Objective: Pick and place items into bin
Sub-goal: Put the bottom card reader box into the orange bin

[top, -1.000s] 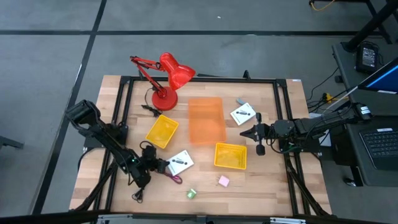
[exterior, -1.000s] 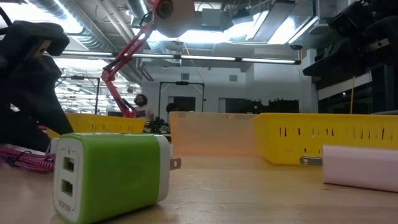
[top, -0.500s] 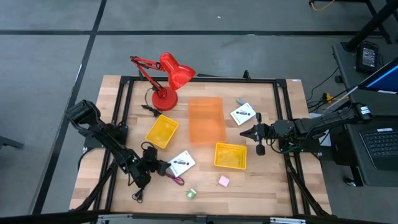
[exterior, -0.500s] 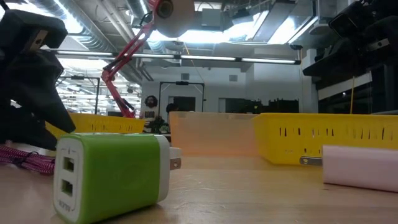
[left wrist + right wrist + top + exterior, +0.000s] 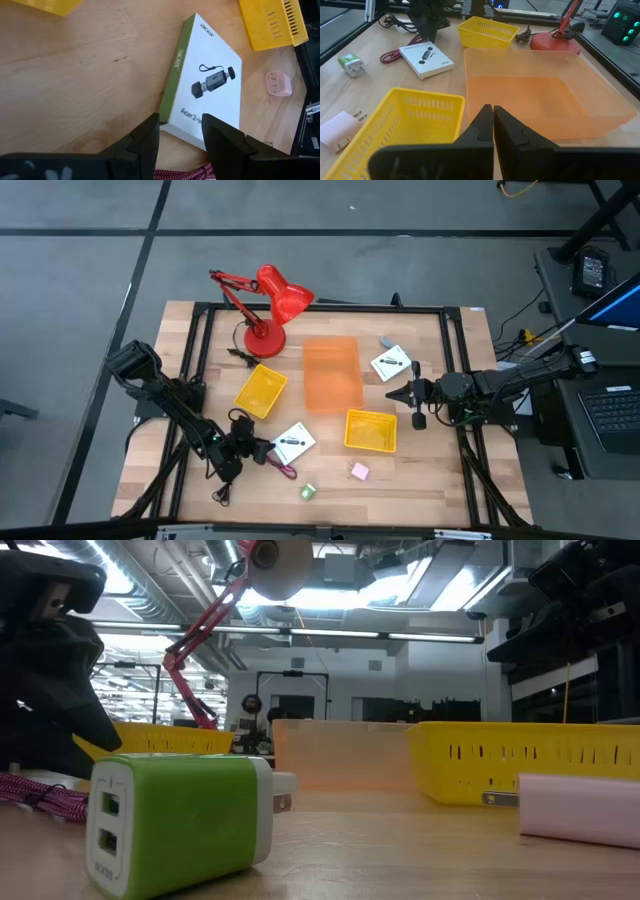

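My left hand (image 5: 262,447) has crept a little toward the white box (image 5: 291,441) since a second ago and now sits low at the box's near corner, fingers (image 5: 150,137) parted around that corner, not closed on it. The box lies flat on the desk (image 5: 440,480), shifted slightly away from that hand, with the maroon cord (image 5: 279,467) just beside it. The green charger (image 5: 308,491) and pink charger (image 5: 359,470) rest near the desk's front edge, unchanged. My right hand (image 5: 395,396) holds its earlier position beside the second white box (image 5: 390,364), fingers (image 5: 482,125) pressed together, gripping nothing. The orange bin (image 5: 332,372) holds no items.
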